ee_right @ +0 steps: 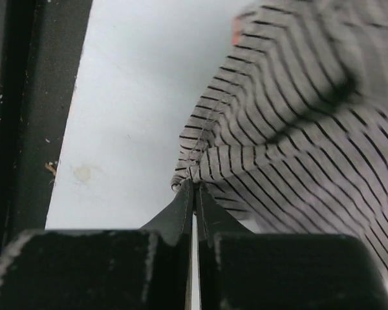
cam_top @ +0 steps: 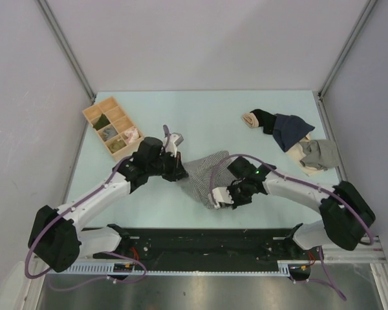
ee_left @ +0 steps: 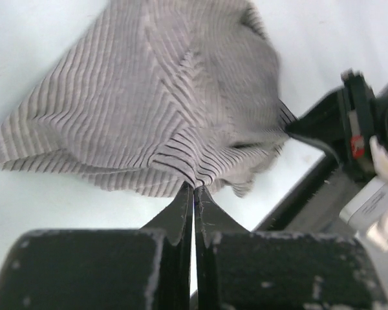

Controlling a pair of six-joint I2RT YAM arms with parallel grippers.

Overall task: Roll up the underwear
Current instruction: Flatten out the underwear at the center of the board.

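The underwear [cam_top: 204, 173] is a grey, finely striped cloth stretched between my two grippers near the table's middle. My left gripper [cam_top: 179, 172] pinches its left edge; in the left wrist view the shut tips [ee_left: 194, 187] bite a fold of the underwear [ee_left: 155, 97], which bunches and hangs from them. My right gripper [cam_top: 221, 194] holds the lower right edge; in the right wrist view its shut tips [ee_right: 193, 182] clamp the hem of the underwear [ee_right: 297, 116].
A wooden compartment box [cam_top: 112, 126] with small items stands at the back left. A pile of other garments, navy [cam_top: 290, 129] and beige-grey [cam_top: 318, 154], lies at the back right. The black base rail [cam_top: 200, 242] runs along the near edge.
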